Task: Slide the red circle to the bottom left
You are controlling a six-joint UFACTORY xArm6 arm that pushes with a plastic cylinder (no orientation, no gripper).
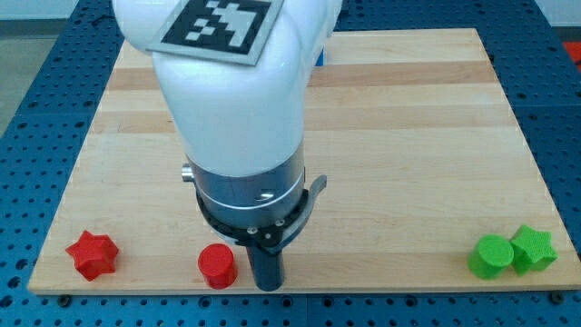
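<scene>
The red circle (217,265) lies near the board's bottom edge, left of centre. My tip (268,285) is at the end of the dark rod, close to the red circle's right side with a small gap between them. A red star (93,254) lies at the bottom left corner of the wooden board (408,136). The arm's white body covers the upper middle of the board.
A green circle (491,256) and a green star (534,249) touch each other at the bottom right. A small blue piece (320,56) shows at the top edge beside the arm. Blue perforated table surrounds the board.
</scene>
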